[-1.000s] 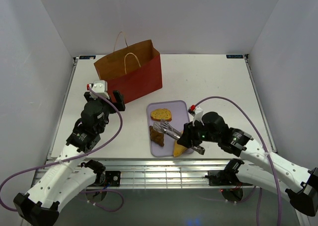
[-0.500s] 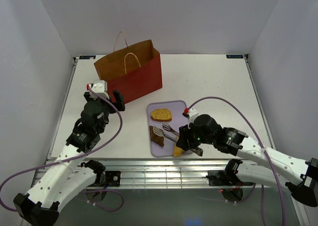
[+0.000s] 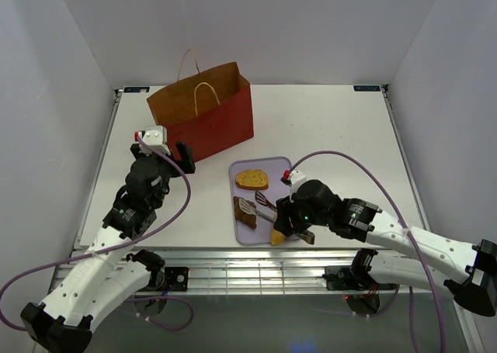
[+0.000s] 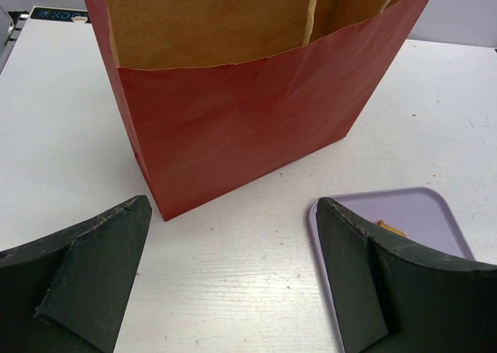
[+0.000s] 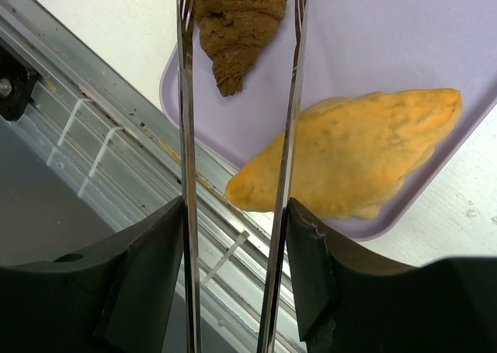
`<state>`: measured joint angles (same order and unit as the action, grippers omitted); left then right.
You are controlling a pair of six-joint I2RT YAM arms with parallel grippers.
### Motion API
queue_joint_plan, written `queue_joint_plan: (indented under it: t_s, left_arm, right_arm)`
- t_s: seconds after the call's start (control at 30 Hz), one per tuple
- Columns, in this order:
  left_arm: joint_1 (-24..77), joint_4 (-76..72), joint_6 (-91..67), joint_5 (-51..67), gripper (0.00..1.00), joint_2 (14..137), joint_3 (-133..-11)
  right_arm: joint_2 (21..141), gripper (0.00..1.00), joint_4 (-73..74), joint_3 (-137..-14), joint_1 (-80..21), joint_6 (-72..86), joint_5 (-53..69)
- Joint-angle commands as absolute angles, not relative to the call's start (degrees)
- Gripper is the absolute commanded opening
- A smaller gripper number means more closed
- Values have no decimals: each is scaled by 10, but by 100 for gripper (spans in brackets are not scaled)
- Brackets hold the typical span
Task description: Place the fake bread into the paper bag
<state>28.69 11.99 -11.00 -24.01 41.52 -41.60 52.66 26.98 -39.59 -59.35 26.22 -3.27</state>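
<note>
Three bread (image 3: 251, 179) pieces sit on the tray (image 3: 276, 184), well apart from the bag (image 3: 210, 120). Over the last second your right fingers (image 5: 147, 283), clamped on the tongs (image 5: 185, 136), barely moved. The tines now straddle the croissant (image 5: 237, 12), so a pick looks close. Your left fingers (image 4: 85, 275) are spread wide near the bag. Worktop sticker (image 4: 58, 15) unreadable.

You have a white table (image 3: 334, 128) across mid-frame; the red paper bag (image 3: 210, 124) stands upright on it at upper left; the lavender tray (image 3: 278, 169) lies flat near centre, apart from the bag.
</note>
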Motion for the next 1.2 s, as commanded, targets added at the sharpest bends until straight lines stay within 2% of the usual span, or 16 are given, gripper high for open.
queue_joint_plan:
  t_s: [0.0, 0.43, 0.53, 0.67, 0.93, 1.17]
  left_arm:
    - [289, 119, -108, -243, 98, 408, -414]
    - [289, 119, -108, -243, 98, 404, -416]
    - [289, 118, -108, -243, 98, 404, -415]
    - [289, 119, -108, -243, 98, 403, -415]
    - [289, 119, -109, -243, 98, 400, -415]
    - [289, 119, -109, -243, 98, 399, -415]
  right_arm:
    - [529, 58, 249, -425, -600, 263, -37]
    - [565, 59, 240, -428, -612, 265, -29]
    - [575, 56, 236, -429, -612, 266, -27]
    - [584, 45, 232, -432, -612, 271, -14]
    - [584, 39, 243, -441, -612, 274, -6]
    - [577, 23, 253, -455, -612, 273, -24]
